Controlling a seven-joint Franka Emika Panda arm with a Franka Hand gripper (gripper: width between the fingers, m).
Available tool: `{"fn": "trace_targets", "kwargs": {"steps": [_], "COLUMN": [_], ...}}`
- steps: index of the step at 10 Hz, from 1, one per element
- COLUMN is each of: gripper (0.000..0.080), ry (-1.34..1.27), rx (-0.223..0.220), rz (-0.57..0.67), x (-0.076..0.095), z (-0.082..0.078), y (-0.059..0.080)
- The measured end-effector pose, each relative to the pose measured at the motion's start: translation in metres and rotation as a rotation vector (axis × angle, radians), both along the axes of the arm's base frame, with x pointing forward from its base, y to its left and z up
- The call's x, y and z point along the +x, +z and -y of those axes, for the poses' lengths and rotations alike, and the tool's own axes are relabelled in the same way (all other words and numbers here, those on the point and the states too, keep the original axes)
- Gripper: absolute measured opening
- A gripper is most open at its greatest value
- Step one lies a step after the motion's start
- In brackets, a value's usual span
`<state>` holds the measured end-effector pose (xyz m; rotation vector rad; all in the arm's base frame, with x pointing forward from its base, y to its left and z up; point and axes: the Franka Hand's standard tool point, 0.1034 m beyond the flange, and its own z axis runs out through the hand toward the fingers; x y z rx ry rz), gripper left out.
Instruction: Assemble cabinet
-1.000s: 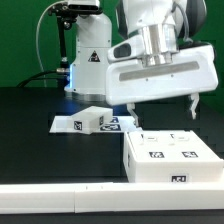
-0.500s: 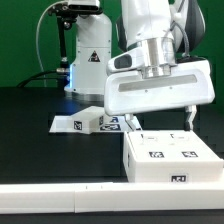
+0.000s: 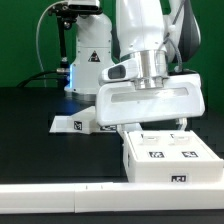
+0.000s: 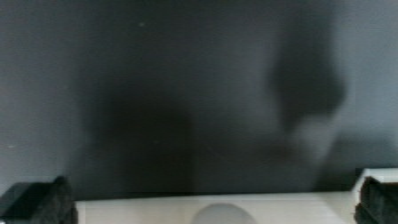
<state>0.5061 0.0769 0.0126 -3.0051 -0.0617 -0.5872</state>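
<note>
Gripper (image 3: 150,127): I read it as fully open, with nothing held between the jaws.
Fingers (image 3: 119,126): both point down at a slant. One is at the far corner of the cabinet body, the other over its far edge.
Contact: I cannot tell whether the tips touch the box or hang just above it.
Cabinet body (image 3: 170,158): a white box lying on the black table (image 3: 30,150), toward the exterior view's right. I see two square tags on its top face and one on its near side.
Panel pieces (image 3: 78,124): flat, white and tagged. They lie behind the body toward the exterior view's left, partly hidden by the gripper.
Rail (image 3: 60,200): long, plain and white, running along the front, just before the body.
Wrist view: heavily blurred. I make out only the two fingertips and a pale surface (image 4: 143,212) between them.
</note>
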Motion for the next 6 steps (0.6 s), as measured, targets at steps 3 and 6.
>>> {"fn": "trace_targets", "kwargs": {"steps": [3,6], "gripper": [0.0795,0.0795], "ry": [-0.009,-0.006], "rx": [0.010,0.011], "rz": [-0.019,-0.023], "x": [0.0017,0.0034], "z": [-0.0020,-0.0030], "y": [-0.0068,-0.0074]}}
